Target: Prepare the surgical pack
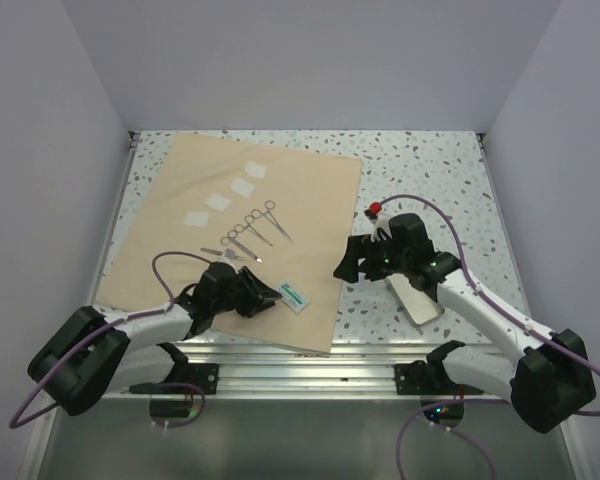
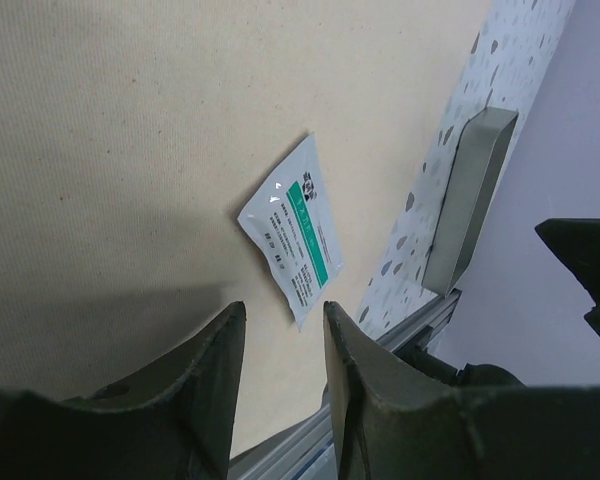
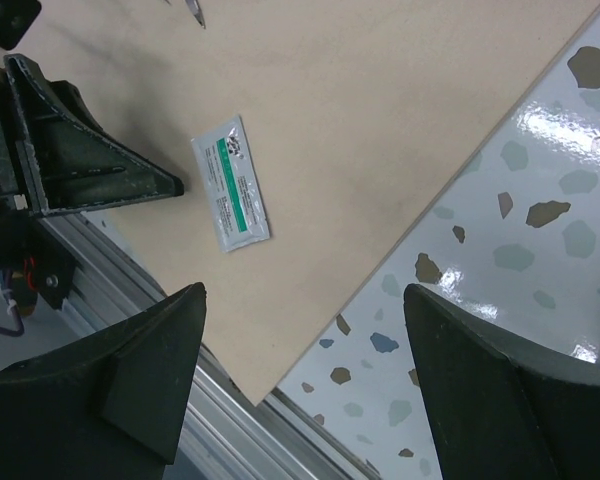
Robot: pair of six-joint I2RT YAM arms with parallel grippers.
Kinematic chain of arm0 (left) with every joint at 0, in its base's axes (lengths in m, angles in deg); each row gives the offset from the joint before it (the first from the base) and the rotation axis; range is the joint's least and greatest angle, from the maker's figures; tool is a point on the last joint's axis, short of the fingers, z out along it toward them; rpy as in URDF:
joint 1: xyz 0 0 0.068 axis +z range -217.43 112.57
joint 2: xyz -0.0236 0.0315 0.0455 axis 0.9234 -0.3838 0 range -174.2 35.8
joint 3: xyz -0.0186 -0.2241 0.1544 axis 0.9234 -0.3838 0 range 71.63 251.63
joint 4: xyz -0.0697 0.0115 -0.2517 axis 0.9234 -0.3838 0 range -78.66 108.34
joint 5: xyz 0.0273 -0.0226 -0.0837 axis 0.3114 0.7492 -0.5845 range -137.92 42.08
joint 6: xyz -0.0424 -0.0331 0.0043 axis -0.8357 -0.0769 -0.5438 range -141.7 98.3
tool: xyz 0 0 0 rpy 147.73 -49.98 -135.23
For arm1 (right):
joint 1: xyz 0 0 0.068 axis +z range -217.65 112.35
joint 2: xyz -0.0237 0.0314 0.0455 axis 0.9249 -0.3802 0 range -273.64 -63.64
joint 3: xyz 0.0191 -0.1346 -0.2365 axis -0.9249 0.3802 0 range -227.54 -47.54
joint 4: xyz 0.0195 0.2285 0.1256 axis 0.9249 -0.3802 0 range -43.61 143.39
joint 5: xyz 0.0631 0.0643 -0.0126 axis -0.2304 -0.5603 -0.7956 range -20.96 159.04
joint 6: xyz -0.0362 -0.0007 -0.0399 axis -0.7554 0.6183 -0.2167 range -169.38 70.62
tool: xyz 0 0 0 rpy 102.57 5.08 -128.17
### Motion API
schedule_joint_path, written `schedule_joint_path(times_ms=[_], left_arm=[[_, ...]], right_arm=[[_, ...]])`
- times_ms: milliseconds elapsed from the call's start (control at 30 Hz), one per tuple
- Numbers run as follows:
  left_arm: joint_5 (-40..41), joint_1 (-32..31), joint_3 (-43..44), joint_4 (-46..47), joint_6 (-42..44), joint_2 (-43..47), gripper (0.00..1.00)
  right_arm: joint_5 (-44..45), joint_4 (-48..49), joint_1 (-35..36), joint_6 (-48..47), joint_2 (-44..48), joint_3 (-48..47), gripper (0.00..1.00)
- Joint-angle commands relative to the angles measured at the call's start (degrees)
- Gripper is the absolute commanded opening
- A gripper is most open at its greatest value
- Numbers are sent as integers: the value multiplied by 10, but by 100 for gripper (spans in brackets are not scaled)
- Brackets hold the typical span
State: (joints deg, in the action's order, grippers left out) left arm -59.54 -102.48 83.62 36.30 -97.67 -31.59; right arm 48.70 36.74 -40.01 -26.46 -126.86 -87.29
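The surgical pack's tan wrap (image 1: 280, 190) lies spread flat on the speckled table (image 1: 430, 170). On it near its front edge rests a white packet with a green stripe (image 1: 294, 295). My left gripper (image 1: 270, 293) hovers low over the wrap just left of that packet. In the left wrist view the gripper (image 2: 283, 315) is open, nothing sits between its fingers, and the packet (image 2: 292, 235) lies just past the tips. My right gripper (image 1: 352, 258) stands wide open over the wrap's right edge. In the right wrist view it (image 3: 302, 292) is empty above the wrap's corner (image 3: 380, 120), the packet (image 3: 231, 192) farther off.
Several metal scissors and forceps (image 1: 255, 225) and four white gauze squares (image 1: 230, 195) lie mid-wrap. A shiny metal tray (image 1: 420, 300) sits under the right arm, also seen in the left wrist view as the tray (image 2: 470, 195). An aluminium rail (image 1: 310, 365) runs along the near edge.
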Motion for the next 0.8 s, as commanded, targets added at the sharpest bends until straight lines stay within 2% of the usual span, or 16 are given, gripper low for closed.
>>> schedule_joint_path(times_ms=[0, 433, 767], left_arm=[[19, -4, 26, 42, -10, -13, 40], [17, -10, 50, 60, -17, -75, 34], [60, -32, 84, -32, -9, -56, 35]], right_arm=[[6, 24, 1, -4, 13, 10, 84], [8, 28, 1, -8, 16, 15, 84], [8, 28, 1, -9, 15, 15, 84]])
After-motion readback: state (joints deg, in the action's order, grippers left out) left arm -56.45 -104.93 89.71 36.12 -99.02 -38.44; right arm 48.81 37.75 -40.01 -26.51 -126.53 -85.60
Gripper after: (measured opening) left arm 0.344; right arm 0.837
